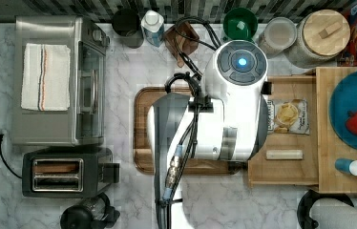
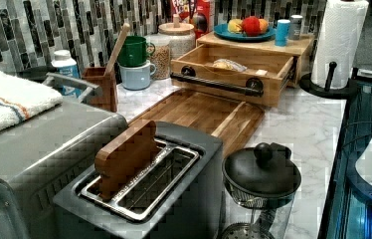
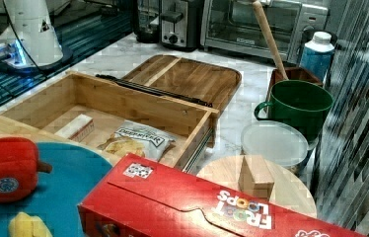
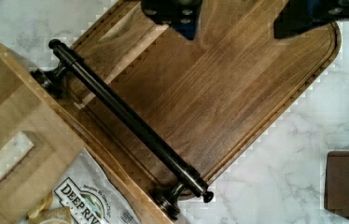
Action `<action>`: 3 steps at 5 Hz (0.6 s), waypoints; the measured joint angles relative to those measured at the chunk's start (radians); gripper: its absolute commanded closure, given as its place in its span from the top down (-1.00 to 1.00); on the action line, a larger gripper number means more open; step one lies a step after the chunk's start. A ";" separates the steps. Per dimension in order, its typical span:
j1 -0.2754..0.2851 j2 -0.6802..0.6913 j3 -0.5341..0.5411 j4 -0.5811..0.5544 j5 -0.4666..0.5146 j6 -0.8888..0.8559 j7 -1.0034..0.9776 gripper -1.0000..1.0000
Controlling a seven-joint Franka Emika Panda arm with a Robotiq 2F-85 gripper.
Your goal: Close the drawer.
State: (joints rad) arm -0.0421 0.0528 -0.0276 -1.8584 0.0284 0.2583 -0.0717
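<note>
Right of centre in the top view, the shallow light-wood drawer stands pulled out, holding one chip bag and one pale stick-shaped packet. Its single thin black bar handle hangs over the one dark brown rounded-corner cutting board. The gripper hovers above that board with fingers partly open, empty. Pushing squarely against the handle's middle should slide the drawer in without skewing.

Light-wood drawer with black bar handle; beside it, a darker brown cutting board on white, grey-veined marble counter.
</note>
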 measured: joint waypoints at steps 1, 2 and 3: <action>-0.005 0.005 0.000 -0.003 0.001 0.000 -0.002 -1.00; -0.013 0.010 0.000 -0.015 0.001 0.002 -0.002 -1.00; -0.015 0.010 0.000 -0.027 0.000 0.002 -0.002 1.00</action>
State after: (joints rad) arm -0.0574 0.0628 -0.0276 -1.8857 0.0283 0.2605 -0.0740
